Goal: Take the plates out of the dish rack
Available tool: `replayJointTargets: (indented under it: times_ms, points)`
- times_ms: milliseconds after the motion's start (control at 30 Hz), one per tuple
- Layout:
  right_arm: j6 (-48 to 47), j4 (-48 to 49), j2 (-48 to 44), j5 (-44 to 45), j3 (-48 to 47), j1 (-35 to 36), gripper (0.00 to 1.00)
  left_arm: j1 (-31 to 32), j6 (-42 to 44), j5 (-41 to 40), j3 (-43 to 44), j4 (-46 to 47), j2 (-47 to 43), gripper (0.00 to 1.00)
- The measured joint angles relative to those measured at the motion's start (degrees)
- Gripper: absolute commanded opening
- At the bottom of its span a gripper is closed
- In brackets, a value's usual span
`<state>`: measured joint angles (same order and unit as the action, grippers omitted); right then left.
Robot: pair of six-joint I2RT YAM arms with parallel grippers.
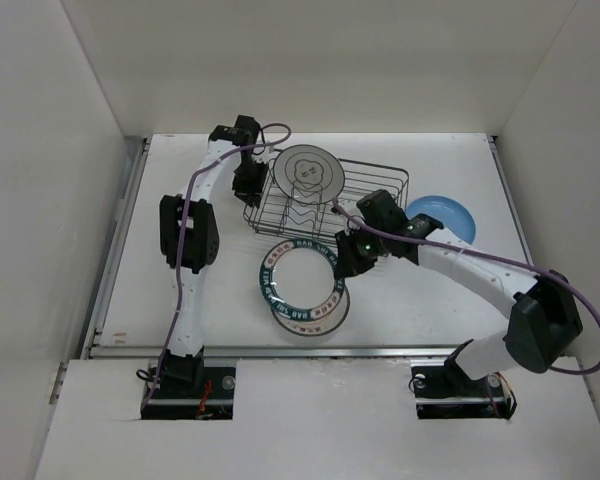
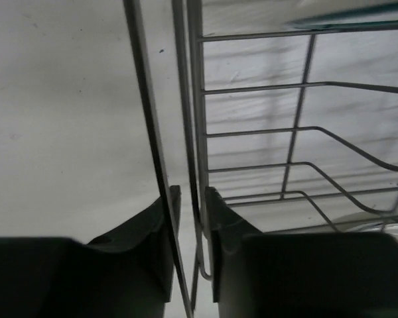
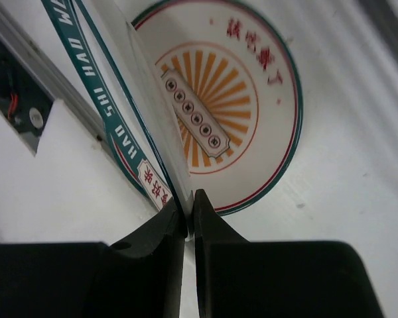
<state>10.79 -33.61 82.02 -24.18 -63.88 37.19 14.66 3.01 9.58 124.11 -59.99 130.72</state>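
Right gripper (image 3: 189, 207) is clamped on the edge of the white plate with dark-green lettered rim (image 3: 96, 99), fingers pinched tight on the rim. That plate is tilted, its far edge low over the white plate with orange sunburst pattern (image 3: 239, 99), which lies flat on the white table (image 1: 430, 290) near the arm bases. Top view shows the lettered plate overlapping the orange one, so this looks like a stack being built; whether the two touch yet, cannot tell.

Further back and right, a plain blue round plate (image 1: 445, 215) lies flat on the table just beside the rack's right end.

Dark wire dish rack (image 1: 365, 190) sits mid-table. Left gripper (image 2: 192, 218) is at its left end, fingers narrowed around the end wires, apparently bracing the rack. The grey-white plate with centre motif (image 1: 310, 170) stands in the left part of the rack; the remaining slots look bare.

Progress, as judged: two plates out and down, a third in hand and nearly placed, one left in the rack. No other plate shows.
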Motion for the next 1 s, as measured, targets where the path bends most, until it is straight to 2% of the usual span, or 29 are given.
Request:
replayJointTargets:
  times_ms: [33, 67, 200, 267, 400, 433, 567, 767, 967, 1000]
  points:
    - [0.68, -0.09, 0.57, -0.76, 1.18, 0.26, 0.0, -0.17, -0.28, -0.31, -0.02, -0.33, 0.92, 0.02]
    - [1.18, -0.11, 1.09, -1.31, 1.97, 0.52, 0.0, -0.26, -0.96, 0.07, 0.0, -0.66, 1.7, 0.0]
    - [2.93, 0.37, 3.98, -3.02, 3.48, 0.79, 0.0, -0.87, -2.86, 2.16, 0.0, -0.92, 1.92, 0.0]
    - [3.28, 0.61, 5.44, -2.73, 3.56, 0.76, 0.04, -1.16, -3.34, 2.54, -0.11, -0.92, 1.92, 0.0]
    - [4.28, 0.48, 8.35, -1.31, 3.56, 0.7, 0.25, -2.19, -4.57, 4.72, -1.62, 0.22, 1.4, 0.0]
    - [4.46, 0.35, 8.94, -0.66, 3.56, 0.74, 0.37, -2.4, -5.05, 5.27, -2.45, 0.79, 0.94, 0.0]
    - [4.55, -2.27, 10.32, 2.67, 3.28, 1.07, 0.55, -2.91, -6.8, 6.05, -7.15, 3.17, -1.73, 0.0]
    - [4.44, -4.52, 10.4, 5.9, 0.0, 3.02, 0.57, -4.13, -10.23, 6.99, -14.86, 4.92, -6.25, 0.0]
    - [4.39, -5.75, 10.38, 7.91, -2.34, 4.31, 0.57, -5.38, -12.26, 7.15, -18.75, 6.21, -8.66, 0.0]
    - [4.42, -6.16, 10.29, 8.04, -3.06, 4.46, 0.6, -5.57, -12.52, 7.37, -19.04, 6.36, -8.76, 0.0]
